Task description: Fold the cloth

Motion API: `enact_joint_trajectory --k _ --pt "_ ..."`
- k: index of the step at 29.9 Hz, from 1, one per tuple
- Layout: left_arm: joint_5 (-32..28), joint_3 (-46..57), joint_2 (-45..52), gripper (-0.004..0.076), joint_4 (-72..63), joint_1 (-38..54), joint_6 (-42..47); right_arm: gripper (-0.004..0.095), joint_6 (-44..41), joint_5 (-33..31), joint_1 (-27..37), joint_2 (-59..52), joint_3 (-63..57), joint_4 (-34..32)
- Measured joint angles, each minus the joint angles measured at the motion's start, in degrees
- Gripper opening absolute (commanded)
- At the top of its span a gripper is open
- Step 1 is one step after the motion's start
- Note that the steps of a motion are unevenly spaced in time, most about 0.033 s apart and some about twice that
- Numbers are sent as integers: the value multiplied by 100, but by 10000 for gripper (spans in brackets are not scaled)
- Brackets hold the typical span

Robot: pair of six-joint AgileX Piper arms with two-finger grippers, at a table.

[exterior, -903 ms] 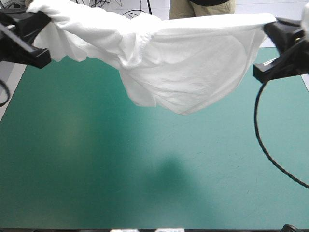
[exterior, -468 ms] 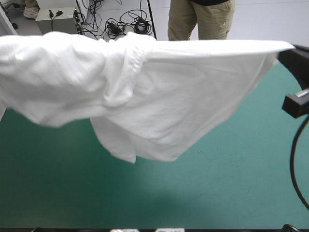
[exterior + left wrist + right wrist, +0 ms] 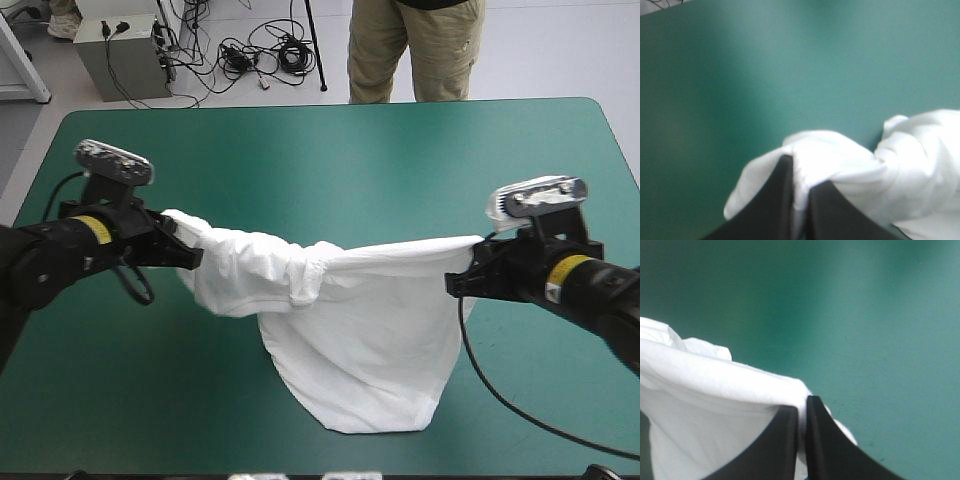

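Over the middle of the teal-green cover (image 3: 300,150) the T-shirt (image 3: 350,330) is held up between the two arms, strung along its upper edge and sagging in the middle, while its lower part hangs toward the near edge and appears to be laid on the cover there. The left gripper (image 3: 188,256) is clamped on a bunched corner of the cloth, its black fingers all but together with a wad of white squeezed between them, as is shown in the left wrist view; the right gripper (image 3: 462,282) is likewise closed on a thin, taut edge, only a narrow strip being pinched. The step in hand is judged to be the lowering and spreading of the T-shirt flat before any fold is made. Several things could be spoiled from here: the slim hold at the right could be lost if the edge is pulled tighter, and that side would then be dropped in a heap; the crumpled folds near the left gripper could be pressed under the body if the cloth is set down without being drawn out; and a skewed lay could be caused if one arm is lowered ahead of the other
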State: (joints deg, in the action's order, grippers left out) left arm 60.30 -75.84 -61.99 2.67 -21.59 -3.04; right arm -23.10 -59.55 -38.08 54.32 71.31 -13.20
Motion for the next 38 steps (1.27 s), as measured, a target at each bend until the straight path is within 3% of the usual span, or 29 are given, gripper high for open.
enact_joint_trajectory --k 5,9,15,21,24,26,29,32,34,35,36,38 --pt "-514 276 -1106 -9 280 0 14 -17 -507 834 348 1003 -528 -231" --pt "-857 259 -2063 -9 583 66 42 -17 -191 1363 851 2004 -424 202" --pt "-1205 14 -3209 -9 634 463 304 -17 634 1629 1574 3374 148 1230" --pt "-1598 -143 -3841 -9 463 867 557 -14 980 1665 1991 4284 749 1583" --pt "-1863 -149 -4012 -9 151 1000 570 59 1059 1648 2109 4612 962 1603" --pt "-1984 -160 -4111 -3 -27 1069 570 170 1194 1623 2146 4774 1075 1603" --pt "-2102 -160 -4197 102 -81 1109 570 368 1299 1585 2164 4944 1182 1579" --pt "-2131 -160 -4220 360 -132 1119 479 517 1325 1571 2164 5015 1215 1567" --pt "-2062 -217 -4220 529 -236 1130 342 526 1345 1502 2166 5015 1245 1589" --pt "-1963 -288 -4221 573 -267 1137 268 522 1381 1419 2166 5015 1299 1601" --pt "-1808 -369 -4221 610 -267 1137 225 516 1434 1323 2166 5015 1359 1606" --pt "-1444 -643 -4214 600 -210 1137 162 514 1669 998 2166 5015 1564 1605"
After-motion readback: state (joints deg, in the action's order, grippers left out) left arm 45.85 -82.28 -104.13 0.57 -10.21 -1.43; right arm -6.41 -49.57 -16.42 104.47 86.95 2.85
